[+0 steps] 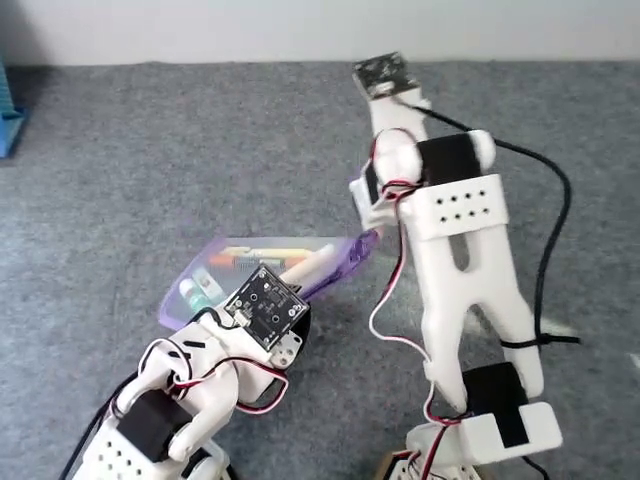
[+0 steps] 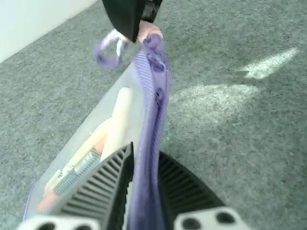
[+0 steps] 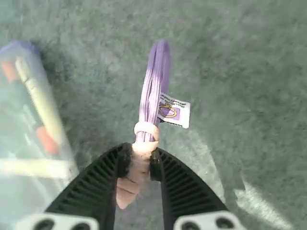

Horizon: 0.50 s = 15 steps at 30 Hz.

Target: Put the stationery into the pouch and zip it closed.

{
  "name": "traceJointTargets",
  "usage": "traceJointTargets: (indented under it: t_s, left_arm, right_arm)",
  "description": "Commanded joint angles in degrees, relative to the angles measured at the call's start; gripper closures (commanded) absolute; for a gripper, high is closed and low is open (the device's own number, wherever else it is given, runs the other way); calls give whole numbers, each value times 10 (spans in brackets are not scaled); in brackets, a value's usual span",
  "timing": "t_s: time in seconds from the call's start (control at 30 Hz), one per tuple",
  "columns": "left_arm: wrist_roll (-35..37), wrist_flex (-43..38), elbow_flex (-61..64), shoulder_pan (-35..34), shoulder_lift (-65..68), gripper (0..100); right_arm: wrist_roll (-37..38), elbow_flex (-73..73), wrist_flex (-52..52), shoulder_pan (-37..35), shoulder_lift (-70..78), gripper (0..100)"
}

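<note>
The clear pouch (image 1: 250,265) with purple trim is held above the grey carpet, with several pens (image 1: 262,258) inside it. In the left wrist view my left gripper (image 2: 144,163) is shut on the pouch's purple zipper edge (image 2: 151,100), and the pens (image 2: 117,120) show through the clear side. My right gripper (image 3: 139,158) is shut on the pinkish zipper pull (image 3: 136,165) at the pouch's end. A purple loop (image 3: 154,81) with a small tag (image 3: 172,110) sticks out past it. The left wrist view shows that far gripper (image 2: 129,14) at the pull (image 2: 149,29).
Grey carpet (image 1: 150,150) covers the whole surface. A blue object (image 1: 8,120) sits at the far left edge. The right arm's black cable (image 1: 550,230) loops along its outer side. A pale wall runs along the back.
</note>
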Motion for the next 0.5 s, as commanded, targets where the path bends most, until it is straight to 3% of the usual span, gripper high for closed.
traceJointTargets:
  t_s: [0.0, 0.47]
  left_arm:
    - [11, -2, -21, -1, -7, 988]
    - [11, -3, -22, -1, -7, 988]
  right_arm:
    - [27, -25, -53, 56, -9, 991]
    - [29, -27, -90, 86, 16, 991]
